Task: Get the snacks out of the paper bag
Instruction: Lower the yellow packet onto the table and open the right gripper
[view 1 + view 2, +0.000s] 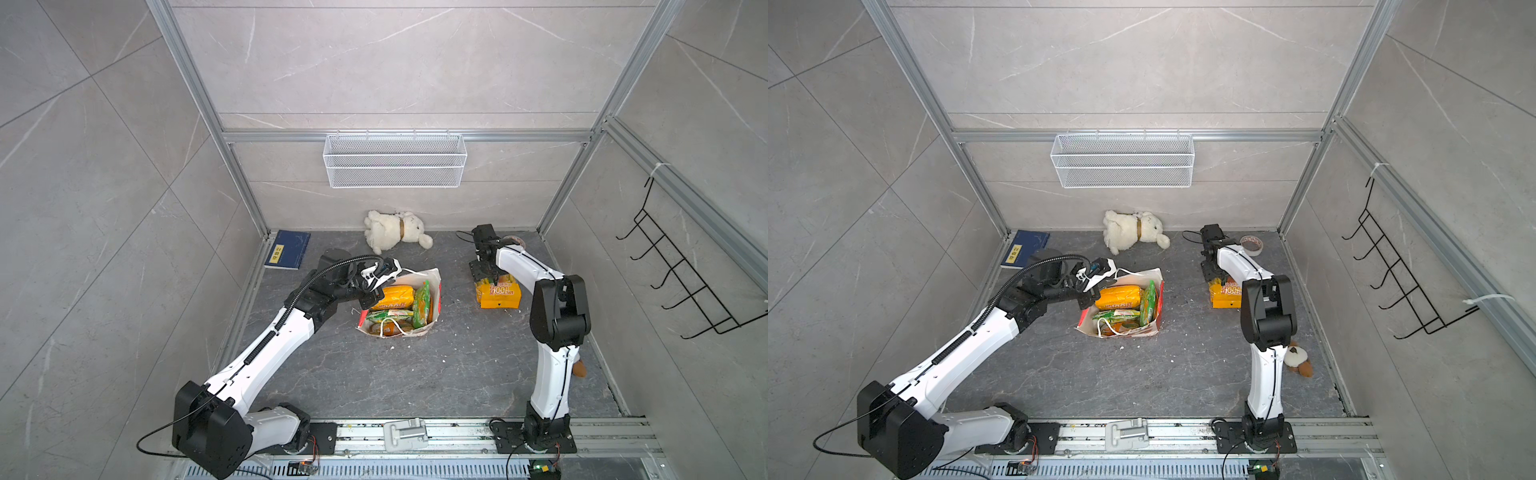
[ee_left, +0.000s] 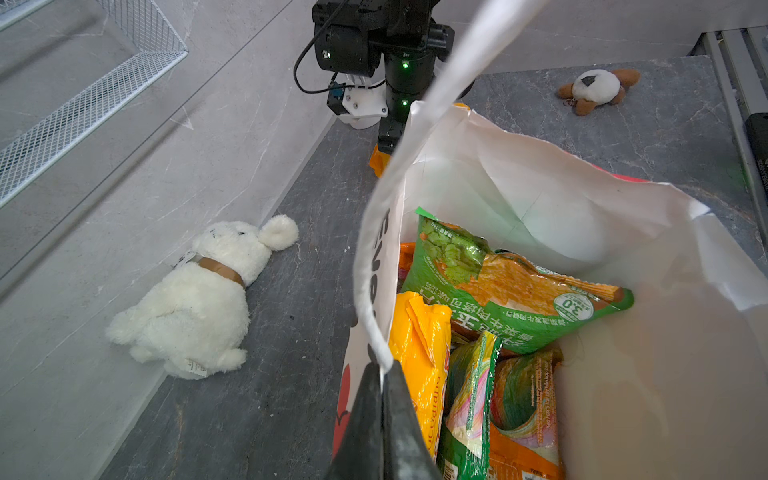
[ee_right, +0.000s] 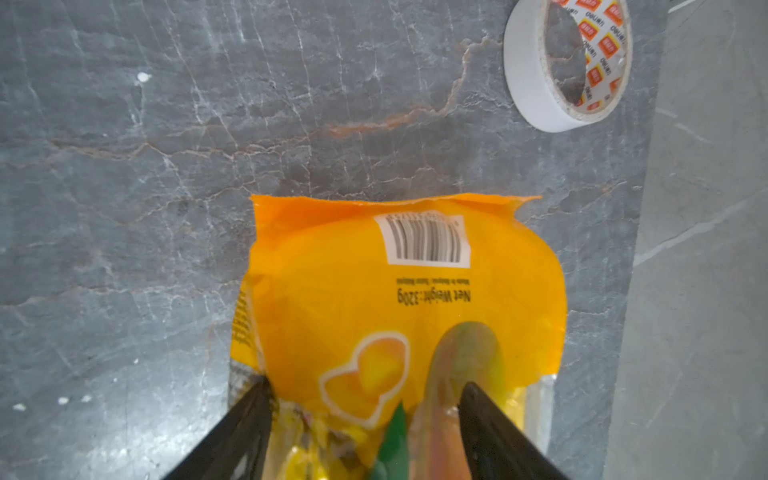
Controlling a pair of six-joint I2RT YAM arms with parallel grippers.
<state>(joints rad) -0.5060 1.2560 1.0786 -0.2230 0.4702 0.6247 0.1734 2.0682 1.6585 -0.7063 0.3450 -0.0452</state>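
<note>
The paper bag (image 1: 435,286) (image 1: 1144,274) stands open in the middle of the table, and in the left wrist view I look past its white inner wall (image 2: 540,199). Inside lie several snacks: a yellow-orange packet (image 1: 392,297) (image 2: 419,345) and green ones (image 1: 422,307) (image 2: 519,291). My left gripper (image 1: 372,298) (image 1: 1090,299) (image 2: 382,374) is shut on the bag's far handle. Another orange snack packet (image 1: 500,295) (image 1: 1225,297) (image 3: 395,270) lies flat on the table at the right. My right gripper (image 1: 484,276) (image 1: 1214,278) (image 3: 363,386) points down at its far end, jaws wide, fingertips against it.
A white plush toy (image 1: 395,230) lies by the back wall and a blue book (image 1: 288,249) in the back left corner. A tape roll (image 3: 569,62) (image 1: 1252,245) sits behind the right arm, a small brown-and-white plush (image 1: 1298,359) beside the arm's lower part. A wire basket (image 1: 395,160) hangs on the back wall.
</note>
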